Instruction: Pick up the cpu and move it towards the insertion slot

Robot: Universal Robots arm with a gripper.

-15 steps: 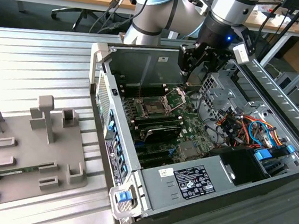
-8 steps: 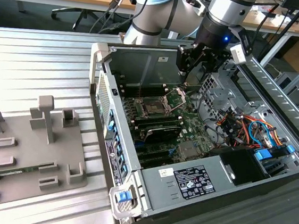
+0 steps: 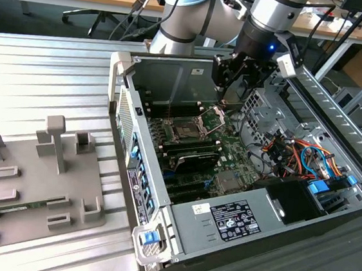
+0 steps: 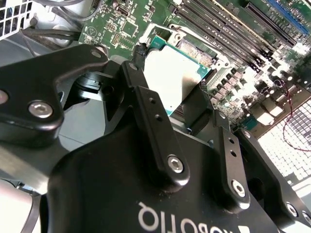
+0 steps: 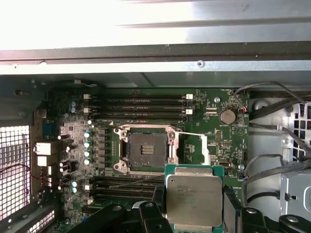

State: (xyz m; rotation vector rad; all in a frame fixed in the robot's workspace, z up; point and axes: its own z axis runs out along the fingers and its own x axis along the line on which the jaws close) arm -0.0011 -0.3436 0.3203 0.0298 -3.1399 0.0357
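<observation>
We have the gripper clenched on the cpu, held flat between the jaws above the motherboard, with the open insertion slot lying just beyond the fingertips, not yet underneath.

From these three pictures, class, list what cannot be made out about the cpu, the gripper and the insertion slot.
- cpu: its lower edge is cut off by the first wrist view's border.
- cpu underside: hidden in both wrist views.
- gripper: in the second wrist view its own body covers the fingertips' contact.
- insertion slot: contacts too small to check.
</observation>
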